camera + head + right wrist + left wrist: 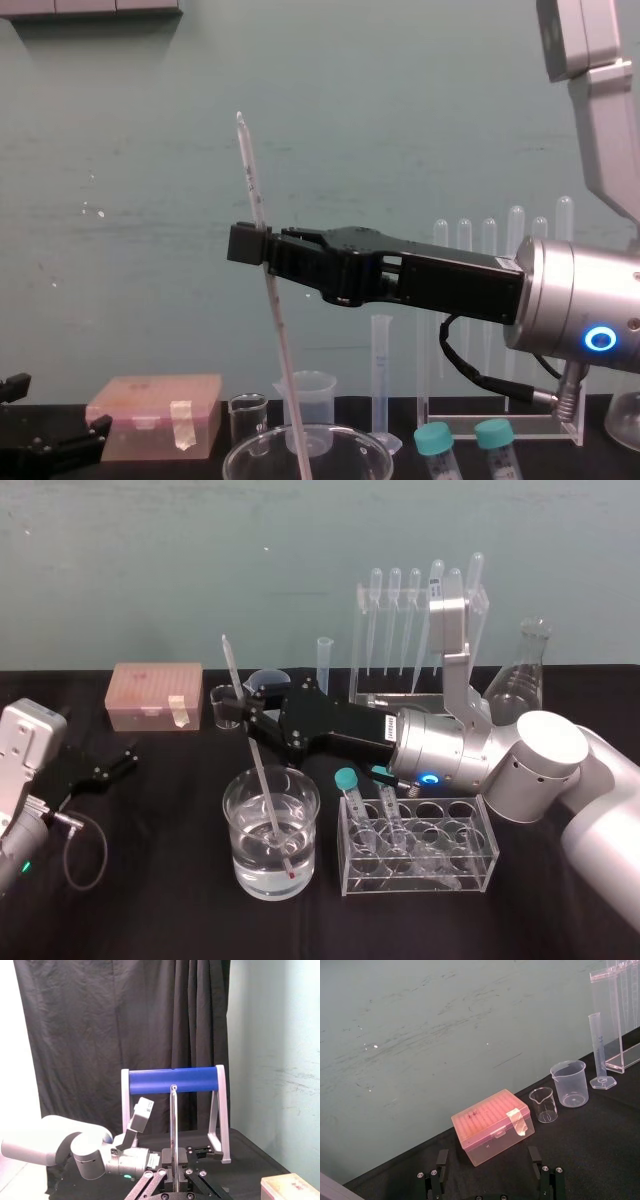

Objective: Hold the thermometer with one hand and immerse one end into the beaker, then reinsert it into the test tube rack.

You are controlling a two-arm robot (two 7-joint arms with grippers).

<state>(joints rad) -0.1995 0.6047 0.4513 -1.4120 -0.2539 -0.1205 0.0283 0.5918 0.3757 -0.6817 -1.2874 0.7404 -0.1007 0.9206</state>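
Jaws clamped on the thermometer (262,770) above its middle, the right gripper (250,716) reaches in from the robot's right and holds the glass rod over the beaker (245,875) at the front of the black table (150,910); the rod stands steeply, its top leaning toward the robot's left, and its red bulb end lies under the water near the beaker's bottom; a blue ring (600,338) glows on the silver wrist. The pipette stand, a tall clear frame hung with pipettes (410,620), stands at the back behind the right arm, well apart from the thermometer; the low test tube rack (470,865) with teal-capped tubes (350,782) sits just beside the beaker on the robot's right. The left gripper (100,760) rests parked on the table at the far left, its jaws apart with nothing between them; before it lies a pink tip box (492,1125), with two small beakers (569,1083) and a graduated cylinder (598,1045) lined up toward the tall stand.
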